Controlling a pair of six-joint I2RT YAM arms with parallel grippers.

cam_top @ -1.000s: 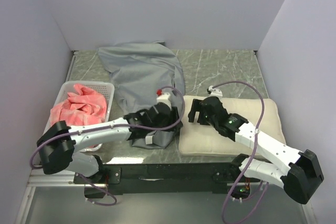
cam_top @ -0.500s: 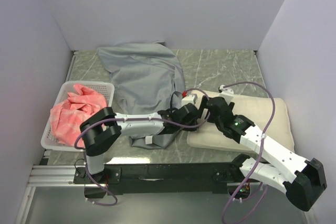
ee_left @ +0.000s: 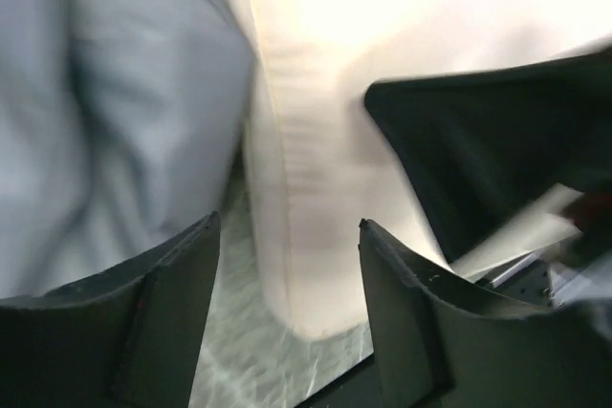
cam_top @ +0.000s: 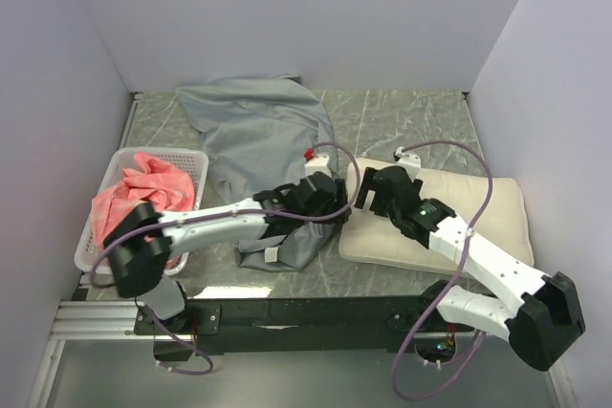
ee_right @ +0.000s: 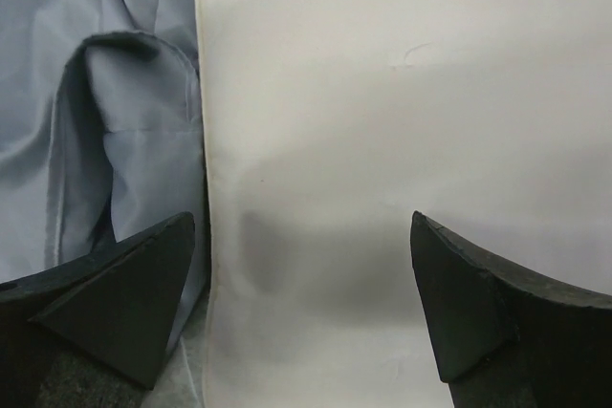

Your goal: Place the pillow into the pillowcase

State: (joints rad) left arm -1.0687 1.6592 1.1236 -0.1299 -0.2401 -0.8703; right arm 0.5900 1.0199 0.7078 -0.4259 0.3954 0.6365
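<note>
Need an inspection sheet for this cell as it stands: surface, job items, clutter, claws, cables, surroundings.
Surface: green-grey marbled table with pale veins.
Job's things: pillow lies flat at right, outside the pillowcase, which lies crumpled beside it at centre-left.
Clutter: white lattice basket at left, holding a pink cloth.
Claws: left claw open, the pillow's edge between its fingers (view blurred); right claw open above the pillow's left edge.
Cables: right arm's cable loops over the pillow; left arm's cable arcs above its wrist.
Surroundings: plain pale walls on three sides; nothing else seen.
</note>
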